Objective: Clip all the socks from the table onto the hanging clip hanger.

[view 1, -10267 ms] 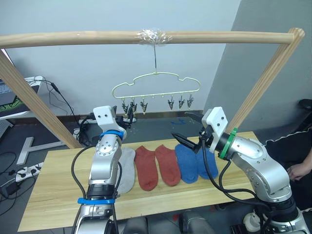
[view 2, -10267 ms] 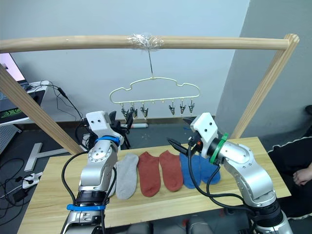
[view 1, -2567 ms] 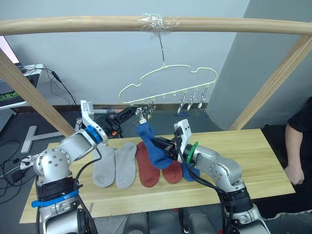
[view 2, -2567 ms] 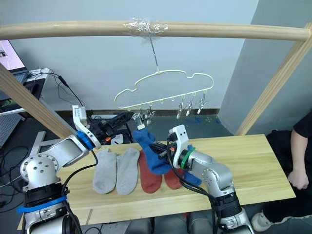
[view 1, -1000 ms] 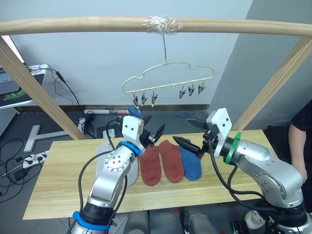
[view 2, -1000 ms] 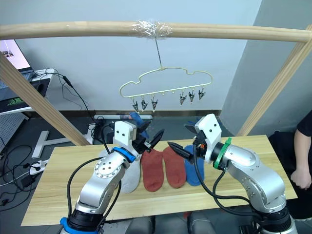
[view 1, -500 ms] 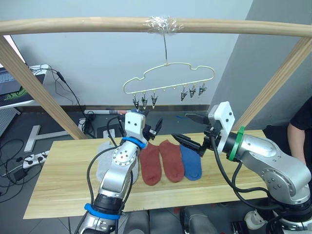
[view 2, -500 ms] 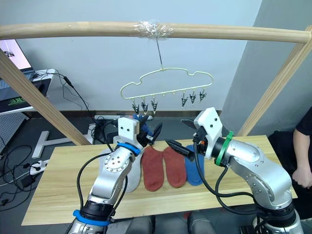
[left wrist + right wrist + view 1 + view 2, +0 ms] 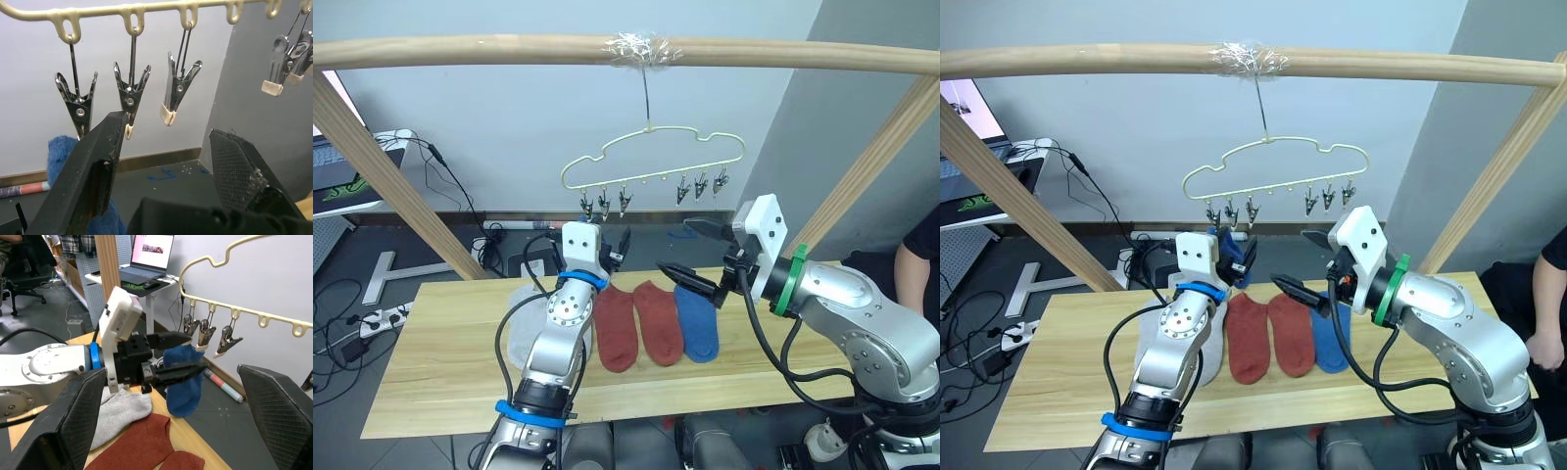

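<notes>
Table [image 9: 431,377]: we count five socks lying flat on it. Two are grey [image 9: 516,333] and largely hidden behind the left arm, two are rust red [image 9: 615,331], and one is a blue sock on the table [image 9: 698,323].
Change on the table: ten seconds ago two blue socks lay side by side there, and now there is one.
Right gripper [image 9: 675,245]: its jaws stand wide apart and hold nothing. It hovers above the red and blue socks. A few seconds ago it was carrying the blue sock up to the clips, so we take it that it has let go and drawn back.
Left gripper [image 9: 166,128]: its jaws are part open with nothing between them. In the last second it has moved sideways and slightly down to just under the left three clips [image 9: 129,95].
Hung blue sock [image 9: 182,379]: it dangles just beside the left gripper's fingers, with its top touching the left group of clips. We judge that a clip is gripping it, though the bite itself is too small to confirm.
Clip hanger [image 9: 98,11]: it hangs nearly level again from the wooden bar [image 9: 509,47]. It was tilted while both arms worked on it. The right three clips are bare.
Meaning for the task: we read one sock as hung and five as left to do. Both grippers are free, so the next step is likely to fetch another sock from the table, perhaps the remaining blue one nearest the right gripper.
Risk: if the clip caught only a thin edge, the sock may slip when the hanger is next disturbed.
</notes>
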Tool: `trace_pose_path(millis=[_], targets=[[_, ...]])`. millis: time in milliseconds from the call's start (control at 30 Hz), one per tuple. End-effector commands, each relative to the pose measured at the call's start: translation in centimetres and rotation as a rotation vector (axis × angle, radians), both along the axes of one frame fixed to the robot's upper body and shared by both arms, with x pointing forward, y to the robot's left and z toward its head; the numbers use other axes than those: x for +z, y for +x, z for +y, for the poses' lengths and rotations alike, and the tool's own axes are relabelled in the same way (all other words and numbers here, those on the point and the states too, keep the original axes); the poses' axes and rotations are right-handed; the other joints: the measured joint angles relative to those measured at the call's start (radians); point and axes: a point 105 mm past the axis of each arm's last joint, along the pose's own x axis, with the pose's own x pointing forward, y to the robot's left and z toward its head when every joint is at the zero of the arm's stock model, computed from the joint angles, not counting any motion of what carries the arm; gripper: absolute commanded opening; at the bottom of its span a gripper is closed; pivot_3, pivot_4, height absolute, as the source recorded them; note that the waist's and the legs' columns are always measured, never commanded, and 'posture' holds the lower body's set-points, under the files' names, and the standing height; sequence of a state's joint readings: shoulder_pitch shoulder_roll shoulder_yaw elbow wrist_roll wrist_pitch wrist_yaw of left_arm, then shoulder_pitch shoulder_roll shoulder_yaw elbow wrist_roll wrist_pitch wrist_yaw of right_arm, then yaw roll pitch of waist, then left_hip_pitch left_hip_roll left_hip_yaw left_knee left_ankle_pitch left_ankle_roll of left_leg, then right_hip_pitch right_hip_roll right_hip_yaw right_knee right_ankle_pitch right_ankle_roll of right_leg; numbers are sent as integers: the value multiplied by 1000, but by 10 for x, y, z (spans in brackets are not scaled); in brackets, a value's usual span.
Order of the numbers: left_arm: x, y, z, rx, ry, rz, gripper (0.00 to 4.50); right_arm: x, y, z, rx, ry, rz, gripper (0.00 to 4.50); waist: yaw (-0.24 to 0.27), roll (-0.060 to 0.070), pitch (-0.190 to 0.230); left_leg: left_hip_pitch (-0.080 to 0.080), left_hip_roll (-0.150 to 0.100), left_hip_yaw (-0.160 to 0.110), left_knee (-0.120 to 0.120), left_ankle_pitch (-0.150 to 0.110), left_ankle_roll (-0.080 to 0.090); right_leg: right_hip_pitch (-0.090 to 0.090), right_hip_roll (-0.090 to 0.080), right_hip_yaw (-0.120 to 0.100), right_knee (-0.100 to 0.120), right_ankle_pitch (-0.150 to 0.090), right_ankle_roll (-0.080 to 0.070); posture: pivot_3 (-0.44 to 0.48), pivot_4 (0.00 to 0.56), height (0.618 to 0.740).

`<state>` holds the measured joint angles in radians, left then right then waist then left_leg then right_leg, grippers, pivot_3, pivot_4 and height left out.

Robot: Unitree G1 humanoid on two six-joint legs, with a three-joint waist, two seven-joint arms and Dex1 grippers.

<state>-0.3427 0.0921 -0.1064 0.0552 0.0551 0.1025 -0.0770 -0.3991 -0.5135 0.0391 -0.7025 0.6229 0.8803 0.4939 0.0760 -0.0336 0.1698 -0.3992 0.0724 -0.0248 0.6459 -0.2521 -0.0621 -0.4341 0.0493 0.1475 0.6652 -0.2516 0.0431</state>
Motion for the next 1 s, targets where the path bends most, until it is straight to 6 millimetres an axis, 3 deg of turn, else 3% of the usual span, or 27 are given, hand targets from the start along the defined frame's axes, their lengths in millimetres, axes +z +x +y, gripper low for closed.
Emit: trace_pose_path(millis=[33, 1000], targets=[[17, 6, -1, 17, -20, -62, 3022, 10, -4, 0, 13, 9, -46, 4500, 0, 0, 0, 0, 0, 0, 0, 0, 0, 0, 0, 0, 0, 0, 0, 163, 139, 740], [20, 22, 0, 98, -70, -58, 3022, 12, -3, -3, 7, 5, -48, 4500, -1, 0, 0, 0, 0, 0, 1, 0, 0, 1, 0, 0, 1, 1, 1, 149, 145, 740]])
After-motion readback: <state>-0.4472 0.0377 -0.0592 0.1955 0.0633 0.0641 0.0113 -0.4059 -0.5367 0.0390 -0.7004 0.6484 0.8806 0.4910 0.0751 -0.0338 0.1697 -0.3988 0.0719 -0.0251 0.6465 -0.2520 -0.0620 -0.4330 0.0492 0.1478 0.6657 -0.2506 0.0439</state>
